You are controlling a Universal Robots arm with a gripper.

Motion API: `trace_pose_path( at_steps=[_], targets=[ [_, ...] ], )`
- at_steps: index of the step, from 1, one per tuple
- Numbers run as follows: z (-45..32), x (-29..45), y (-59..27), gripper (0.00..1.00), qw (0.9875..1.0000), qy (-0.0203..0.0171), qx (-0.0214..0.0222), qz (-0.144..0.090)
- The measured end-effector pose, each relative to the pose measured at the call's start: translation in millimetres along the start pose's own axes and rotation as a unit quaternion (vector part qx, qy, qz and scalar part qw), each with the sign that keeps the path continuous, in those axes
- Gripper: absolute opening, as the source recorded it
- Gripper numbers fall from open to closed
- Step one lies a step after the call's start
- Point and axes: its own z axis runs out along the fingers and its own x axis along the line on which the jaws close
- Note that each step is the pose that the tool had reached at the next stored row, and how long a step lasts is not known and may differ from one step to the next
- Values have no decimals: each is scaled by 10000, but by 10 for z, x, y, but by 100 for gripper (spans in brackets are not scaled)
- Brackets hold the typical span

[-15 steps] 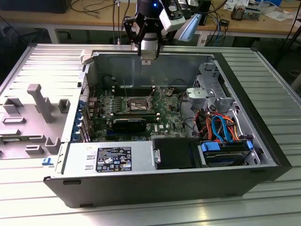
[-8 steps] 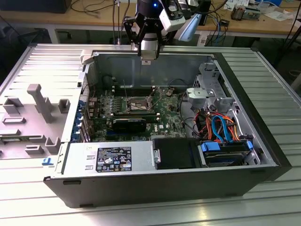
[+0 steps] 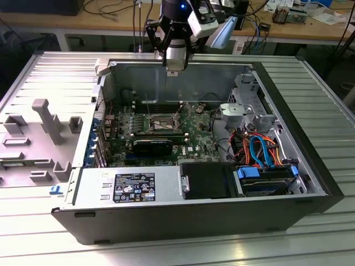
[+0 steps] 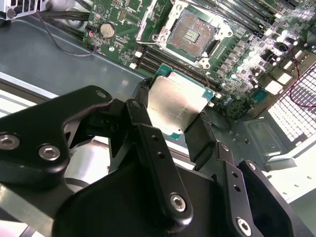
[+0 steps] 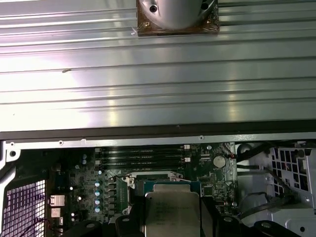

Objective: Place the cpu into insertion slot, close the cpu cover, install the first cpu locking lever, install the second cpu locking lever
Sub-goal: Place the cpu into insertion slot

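Up at the gripper (image 4: 174, 112): clenched tight on the cpu (image 4: 178, 96), with 2 black fingers (image 4: 144, 91) pressing on 2 opposite edges. Holds the little square chip flat, dull grey top facing the camera, thin green rim around it. Same cpu (image 5: 173, 213) in the first wrist view, squeezed between the dark fingers (image 5: 210, 217). Hangs in the air, not touching the green board (image 4: 232, 54).

Past the chip in the second wrist view, well apart from it: the insertion slot (image 4: 190, 32), square, dark in the middle with tiny gold dots, silver rim around, open and bare. Just beside the slot, the thin silver cpu cover (image 4: 149, 22), tipped up off it as far as can be told.

In the exterior view, gripper (image 3: 173, 67) high over the far wall of the open computer case (image 3: 310, 172), above the insertion slot (image 3: 161, 123) down on the board. 2 thin levers (image 3: 147, 105) sticking up by the slot.

Further out in the first wrist view: long black memory slots (image 5: 140, 153), a round silver coin battery (image 5: 219, 161), then the ribbed metal table (image 5: 148, 74) under the case. At the exterior view's left, a grey foam tray (image 3: 39, 133).
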Motion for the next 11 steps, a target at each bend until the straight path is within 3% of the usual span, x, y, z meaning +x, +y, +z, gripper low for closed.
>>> trace_pose_path(
  at_steps=[11],
  targets=[
    [-1,0,-4,54,10000,-2,0,31]
  ],
)
